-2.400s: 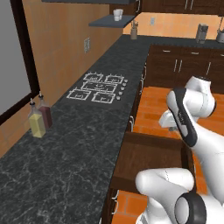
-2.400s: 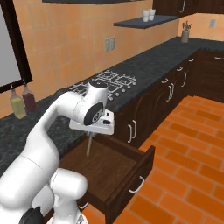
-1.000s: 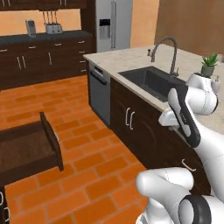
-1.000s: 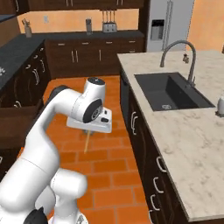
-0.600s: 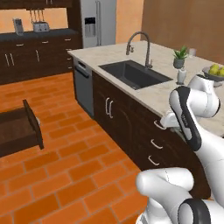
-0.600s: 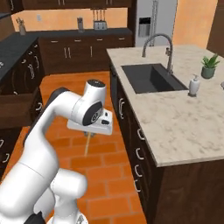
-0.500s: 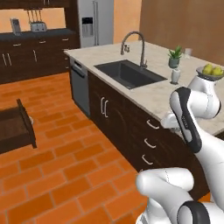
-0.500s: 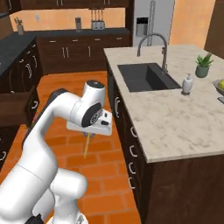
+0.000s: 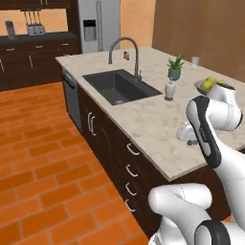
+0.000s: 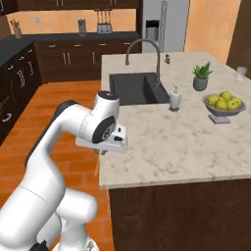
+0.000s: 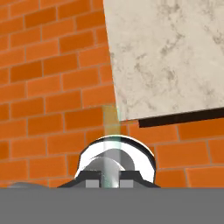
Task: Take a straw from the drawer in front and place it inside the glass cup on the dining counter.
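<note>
On the dining counter (image 10: 186,142), a fruit bowl (image 10: 224,107), soap bottle (image 10: 175,98) and potted plant (image 10: 200,76) sit between the arm and the glass cup (image 10: 241,73) at the far corner, with the sink (image 10: 136,88) alongside. The arm hunches at the counter's near edge, gripper (image 11: 110,177) pointing down over brick floor (image 11: 48,87), fingers pinched tight on the straw (image 11: 110,127), which hangs just beside the counter's corner.
</note>
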Tool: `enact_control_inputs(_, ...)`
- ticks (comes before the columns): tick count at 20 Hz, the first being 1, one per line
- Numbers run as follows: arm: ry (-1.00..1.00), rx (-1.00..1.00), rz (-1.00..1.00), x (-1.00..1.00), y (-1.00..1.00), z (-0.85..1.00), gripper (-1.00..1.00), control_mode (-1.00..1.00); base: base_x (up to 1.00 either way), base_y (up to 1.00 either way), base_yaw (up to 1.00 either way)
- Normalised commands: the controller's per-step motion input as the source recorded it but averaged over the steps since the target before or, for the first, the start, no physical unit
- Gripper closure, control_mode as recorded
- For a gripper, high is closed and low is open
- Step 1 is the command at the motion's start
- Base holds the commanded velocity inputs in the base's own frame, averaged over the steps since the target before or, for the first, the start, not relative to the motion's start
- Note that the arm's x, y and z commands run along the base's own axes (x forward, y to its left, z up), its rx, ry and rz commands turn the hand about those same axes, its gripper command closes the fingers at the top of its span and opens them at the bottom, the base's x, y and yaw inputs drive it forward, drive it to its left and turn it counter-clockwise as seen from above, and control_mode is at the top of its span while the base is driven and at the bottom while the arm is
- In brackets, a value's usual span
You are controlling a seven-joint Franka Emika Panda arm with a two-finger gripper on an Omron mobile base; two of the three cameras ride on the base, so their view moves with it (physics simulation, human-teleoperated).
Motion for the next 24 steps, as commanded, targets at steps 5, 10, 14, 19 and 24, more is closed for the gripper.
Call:
enact_control_inputs(5, 0.0, 0.0, 0.0, 0.0, 0.0, 0.0, 1.0, 1.0, -0.09, -1.0, 0.08)
enact_control_inputs(10, 0.0, 0.0, 0.0, 0.0, 0.0, 0.0, 1.0, 1.0, 0.0, -1.0, 0.11)
enact_control_inputs(14, 0.0, 0.0, 0.0, 0.0, 0.0, 0.0, 1.0, 1.0, 0.0, -1.0, 0.15)
enact_control_inputs(19, 0.0, 0.0, 0.0, 0.0, 0.0, 0.0, 1.0, 1.0, 0.0, -1.0, 0.15)
enact_control_inputs(24, 0.0, 0.0, 0.0, 0.0, 0.0, 0.0, 1.0, 1.0, 0.0, -1.0, 0.13)
